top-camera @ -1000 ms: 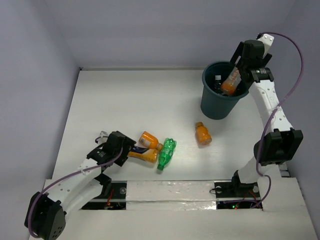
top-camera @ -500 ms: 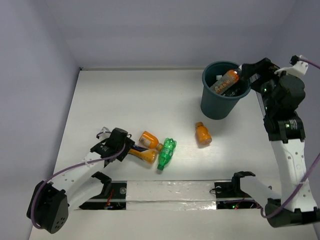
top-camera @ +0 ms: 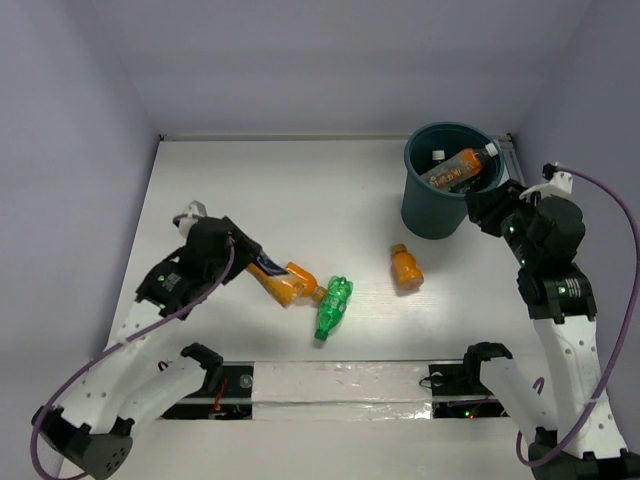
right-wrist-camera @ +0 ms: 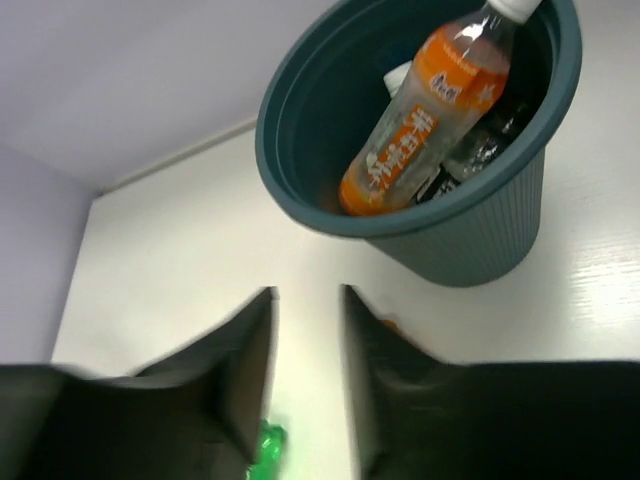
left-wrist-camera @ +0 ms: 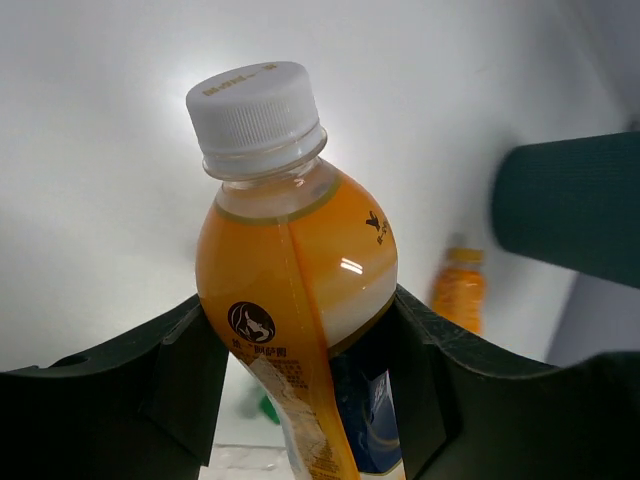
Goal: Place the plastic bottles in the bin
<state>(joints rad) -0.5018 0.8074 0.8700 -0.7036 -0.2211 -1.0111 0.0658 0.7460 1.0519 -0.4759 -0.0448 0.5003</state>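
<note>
As the top view has it, the left gripper [top-camera: 250, 265] is clamped on the labelled orange bottle [top-camera: 278, 284] at the left-centre of the table [top-camera: 230, 180]. The green bottle [top-camera: 333, 305] lies just beside it. A stubby orange bottle [top-camera: 405, 267] lies apart, nearer the bin [top-camera: 435, 215]. The bin stands upright at the far right and holds a long orange bottle [top-camera: 458, 168] lying aslant, plus a white cap [top-camera: 437, 154]. The right gripper [top-camera: 480, 208] is outside the bin, near its wall.

Left wrist: both fingers [left-wrist-camera: 180, 380] press the labelled orange bottle [left-wrist-camera: 295, 290], cap pointing away. The bin [left-wrist-camera: 575, 205] and stubby orange bottle [left-wrist-camera: 460, 290] are beyond.

Right wrist: fingers [right-wrist-camera: 240, 380] narrowly apart, nothing between. The bin [right-wrist-camera: 470, 250] contains the long orange bottle [right-wrist-camera: 420, 110] propped against the rim, with dark crumpled contents underneath that I cannot identify. The green bottle [right-wrist-camera: 265, 445] shows at the bottom edge.
</note>
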